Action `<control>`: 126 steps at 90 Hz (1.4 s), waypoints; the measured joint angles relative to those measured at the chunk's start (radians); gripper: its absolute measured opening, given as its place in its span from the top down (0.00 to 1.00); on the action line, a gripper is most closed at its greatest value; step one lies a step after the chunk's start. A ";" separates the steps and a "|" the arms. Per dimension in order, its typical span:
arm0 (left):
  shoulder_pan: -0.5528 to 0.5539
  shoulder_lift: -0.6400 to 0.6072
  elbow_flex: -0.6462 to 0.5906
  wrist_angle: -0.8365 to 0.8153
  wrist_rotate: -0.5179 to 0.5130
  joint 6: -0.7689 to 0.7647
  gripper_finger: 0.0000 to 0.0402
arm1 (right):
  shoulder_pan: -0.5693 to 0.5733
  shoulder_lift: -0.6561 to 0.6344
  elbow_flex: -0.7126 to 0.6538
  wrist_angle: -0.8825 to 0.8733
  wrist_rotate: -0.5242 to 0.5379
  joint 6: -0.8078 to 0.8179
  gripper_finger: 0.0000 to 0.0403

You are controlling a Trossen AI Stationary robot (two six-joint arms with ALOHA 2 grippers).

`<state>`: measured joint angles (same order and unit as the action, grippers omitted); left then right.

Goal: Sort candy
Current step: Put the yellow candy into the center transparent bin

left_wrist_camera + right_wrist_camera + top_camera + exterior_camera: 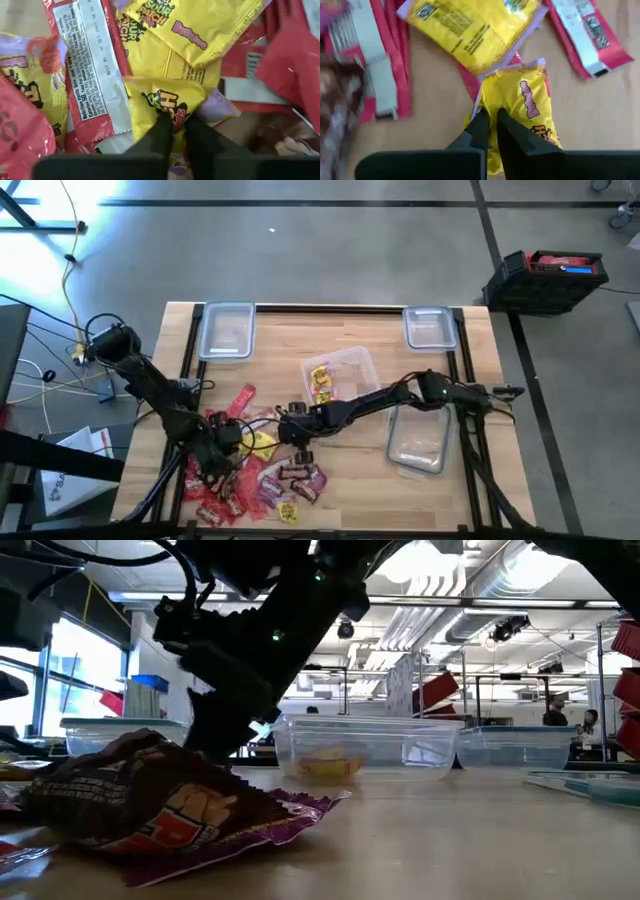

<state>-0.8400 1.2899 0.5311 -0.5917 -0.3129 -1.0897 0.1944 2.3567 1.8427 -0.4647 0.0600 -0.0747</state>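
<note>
Candy lies in a heap (255, 475) at the table's near left: red, yellow, purple and brown packets. My left gripper (226, 442) reaches into the heap from the left and is shut on a yellow packet (167, 100). My right gripper (292, 430) comes from the right and is shut on another yellow packet (520, 107) at the heap's far right edge. A clear container (345, 372) at the table's middle holds yellow packets (320, 380). My left gripper pinches the yellow packet's crumpled near edge (172, 117) between its two fingers (159, 131), which point down into the heap. The packet lies on top of the other packets. My right gripper pinches the yellow packet near one end (492, 107) between its two fingers (480, 127), from above. The fingers run along the packet. The rest of it stretches away beside the fingers over red packets and the wood.
Empty clear containers stand at the far left (226, 330), far right (430, 327) and right (418, 440). In the low view brown and purple wrappers (150, 805) fill the foreground. The two grippers are close together over the heap. Bare wood lies at the near right.
</note>
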 joint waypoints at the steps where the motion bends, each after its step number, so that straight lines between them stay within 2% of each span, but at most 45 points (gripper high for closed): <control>1: 0.003 -0.002 0.000 -0.001 0.001 0.001 0.98 | 0.000 -0.007 0.000 -0.001 0.005 -0.007 1.00; 14: 0.034 -0.020 0.053 -0.073 0.017 0.041 0.97 | -0.005 -0.145 0.007 -0.076 0.077 -0.077 1.00; 23: 0.051 -0.029 0.122 -0.119 -0.008 0.088 0.99 | -0.021 -0.217 0.007 -0.209 0.144 -0.111 1.00; 34: 0.089 -0.030 0.196 -0.149 -0.153 0.171 0.99 | -0.075 -0.265 0.006 -0.381 0.230 -0.116 1.00; 44: 0.159 -0.031 0.226 -0.139 -0.284 0.262 1.00 | -0.133 -0.268 0.006 -0.455 0.238 -0.120 1.00; 58: 0.285 -0.031 0.227 -0.111 -0.322 0.357 1.00 | -0.190 -0.253 0.005 -0.495 0.211 -0.154 1.00; 66: 0.344 -0.031 0.221 -0.084 -0.315 0.406 1.00 | -0.202 -0.255 0.005 -0.458 0.157 -0.165 1.00; 78: 0.407 -0.041 0.221 -0.086 -0.297 0.496 1.00 | -0.184 -0.241 0.008 -0.274 -0.008 -0.159 1.00; 91: 0.447 -0.116 0.248 -0.136 -0.271 0.525 1.00 | -0.157 -0.166 0.007 -0.145 -0.011 -0.199 0.99; 99: 0.456 -0.193 0.272 -0.220 -0.272 0.494 1.00 | -0.163 -0.119 0.007 -0.053 -0.020 -0.215 0.95; 107: 0.473 -0.279 0.282 -0.272 -0.287 0.459 1.00 | -0.177 -0.075 0.033 -0.028 -0.031 -0.215 0.85; 126: 0.534 -0.435 0.282 -0.329 -0.356 0.448 1.00 | -0.219 0.030 0.173 -0.166 -0.086 -0.147 0.62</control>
<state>-0.3058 0.8548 0.8127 -0.9205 -0.6694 -0.6422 -0.0247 2.3868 2.0159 -0.6305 -0.0256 -0.2217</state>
